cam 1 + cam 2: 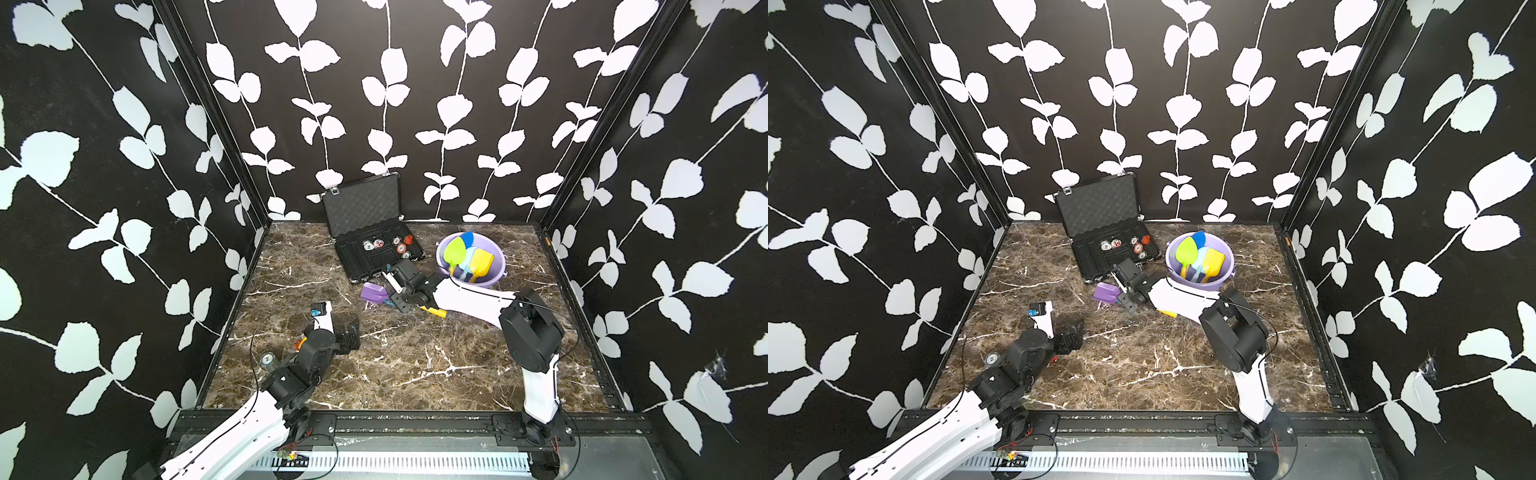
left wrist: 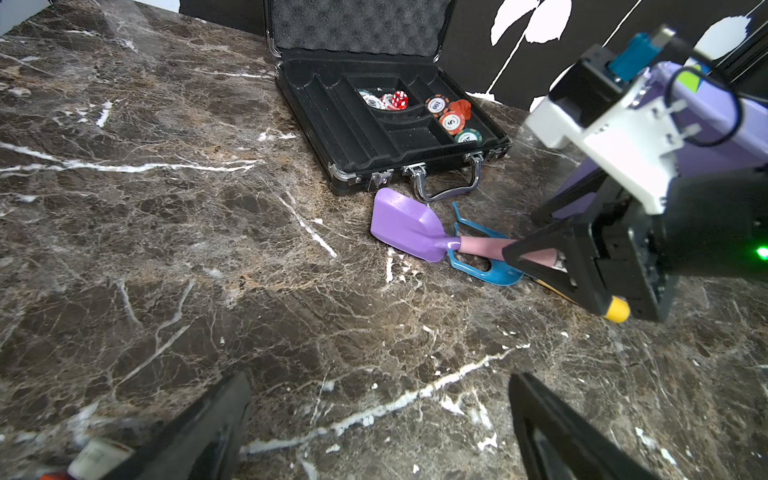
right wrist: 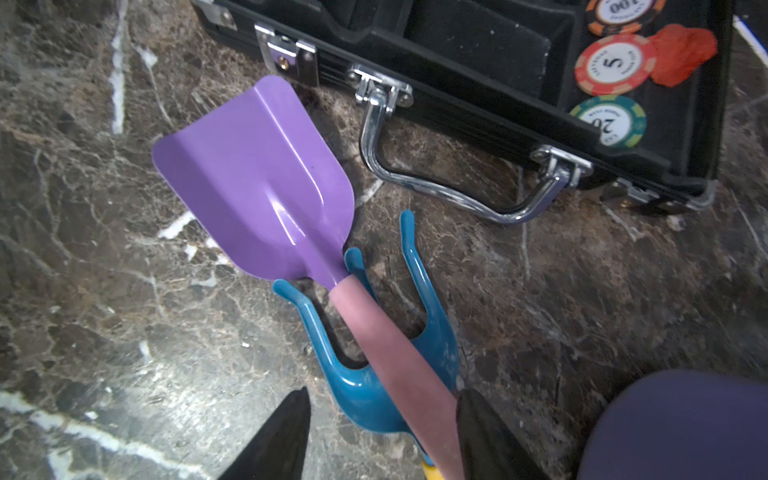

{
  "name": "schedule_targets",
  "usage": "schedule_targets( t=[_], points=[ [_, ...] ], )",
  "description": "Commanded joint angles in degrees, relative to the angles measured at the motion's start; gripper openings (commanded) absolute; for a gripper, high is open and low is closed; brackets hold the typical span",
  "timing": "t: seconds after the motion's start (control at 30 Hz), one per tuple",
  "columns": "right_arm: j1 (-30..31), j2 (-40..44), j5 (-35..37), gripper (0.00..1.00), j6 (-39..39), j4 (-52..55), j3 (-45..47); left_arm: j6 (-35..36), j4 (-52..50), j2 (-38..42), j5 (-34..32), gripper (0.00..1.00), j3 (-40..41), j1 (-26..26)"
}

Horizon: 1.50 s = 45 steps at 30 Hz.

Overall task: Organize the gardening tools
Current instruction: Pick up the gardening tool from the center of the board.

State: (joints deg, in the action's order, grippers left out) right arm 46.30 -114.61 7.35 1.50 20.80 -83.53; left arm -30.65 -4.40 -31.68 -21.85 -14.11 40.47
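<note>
right gripper [image 3: 384, 392] straddling the purple scoop [image 3: 257, 178] handle, not clamped
right wrist view shows a gap on one side, with the scoop lying across the blue rake [image 3: 353, 395] beside the case [image 3: 478, 45]; in both top views the gripper covers that. left gripper [image 2: 380, 376] wide apart, empty.

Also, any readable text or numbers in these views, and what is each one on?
"100": orange-edged round poker chip, in the open black hard case.
"5": red-and-white round poker chip, same case.
"20": green-edged round poker chip, same case.
Small lettering around the chip rims: too small to read.
Purple plastic toy spade: no markings visible.
</note>
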Motion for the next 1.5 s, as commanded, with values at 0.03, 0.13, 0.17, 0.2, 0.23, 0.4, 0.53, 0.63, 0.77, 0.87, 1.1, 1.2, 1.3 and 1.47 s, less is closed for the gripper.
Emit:
schedule_targets(
  t=[0.03,0.13,0.17,0.2,0.23,0.4,0.53,0.63,0.77,0.87,1.1,1.2,1.3,1.47],
  points=[
    [-1.1,-2.9,-3.5,0.59,-2.9,3.5,-3.8,0.1,0.6,0.6,-0.7,0.99,0.5,0.0],
    [-1.6,-4.8,-3.5,0.6,-3.7,5.1,-5.8,0.6,0.4,0.7,-1.2,0.99,0.6,0.0],
    [-1.8,-5.2,-3.3,0.6,-3.9,5.5,-6.5,0.9,0.4,0.7,-1.3,0.99,0.5,0.0],
    [-1.9,-5.7,-3.2,0.6,-4.0,5.9,-6.8,1.1,0.2,0.7,-1.5,0.99,0.4,0.0],
    [-2.0,-6.0,-3.2,0.6,-4.2,6.1,-7.1,1.2,0.2,0.7,-1.7,0.99,0.3,0.0],
    [-2.0,-7.1,-4.2,0.59,-4.9,7.0,-7.8,1.8,0.4,0.7,-2.4,0.99,0.2,0.0],
    [-2.1,-8.0,-5.9,0.56,-5.4,8.5,-8.9,1.9,0.5,0.6,-2.5,0.99,0.0,0.0],
    [-2.1,-8.3,-7.2,0.54,-5.7,9.2,-9.3,1.9,0.5,0.7,-2.5,0.99,0.0,0.0],
    [-2.0,-8.3,-9.1,0.48,-5.8,9.9,-9.3,1.9,0.4,0.7,-2.5,0.99,-0.1,0.0],
    [-1.7,-8.1,-10.9,0.43,-5.9,10.7,-9.0,1.9,0.4,0.8,-2.4,0.99,-0.2,0.0],
    [0.3,-6.1,-11.4,0.33,-6.4,11.6,-7.0,1.6,0.5,0.8,-2.4,0.99,-0.1,0.0],
    [1.1,-6.0,-10.1,0.35,-6.5,11.7,-6.9,1.3,0.5,0.8,-2.2,0.99,0.0,0.0],
    [1.4,-6.8,-9.4,0.38,-6.6,11.9,-7.1,1.0,0.6,1.1,-2.0,0.99,0.1,0.0],
    [1.9,-8.5,-8.2,0.35,-6.8,12.7,-7.9,0.8,0.6,1.5,-2.0,0.99,0.3,0.0]
  ],
)
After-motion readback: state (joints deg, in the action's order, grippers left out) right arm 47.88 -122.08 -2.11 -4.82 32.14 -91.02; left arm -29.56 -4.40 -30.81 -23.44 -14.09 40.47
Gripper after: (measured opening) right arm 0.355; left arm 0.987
